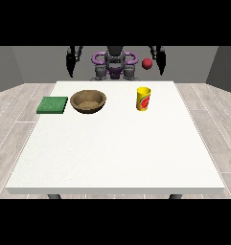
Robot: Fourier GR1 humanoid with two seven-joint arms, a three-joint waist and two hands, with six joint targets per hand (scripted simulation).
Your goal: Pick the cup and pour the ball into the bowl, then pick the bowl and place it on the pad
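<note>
Yellow cup (144,98): upright, far-right on the table (112,153), below the hand at the view's right (160,64).
Nearer hand: that one.
Red ball (146,63): above the cup, beside it.
Fingers: cannot tell.

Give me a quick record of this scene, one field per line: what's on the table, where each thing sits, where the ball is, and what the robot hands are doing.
table: white table, robot at far side
pad: green pad, view's left edge of the table
bowl: brown bowl, just right of the pad, upright
cup: yellow cup, upright, right of the bowl
ball: red ball, above the cup, not inside it
robot hand at view's left: raised, holds nothing
robot hand at view's right: raised, holds the ball
task progress: cup not yet picked
</note>
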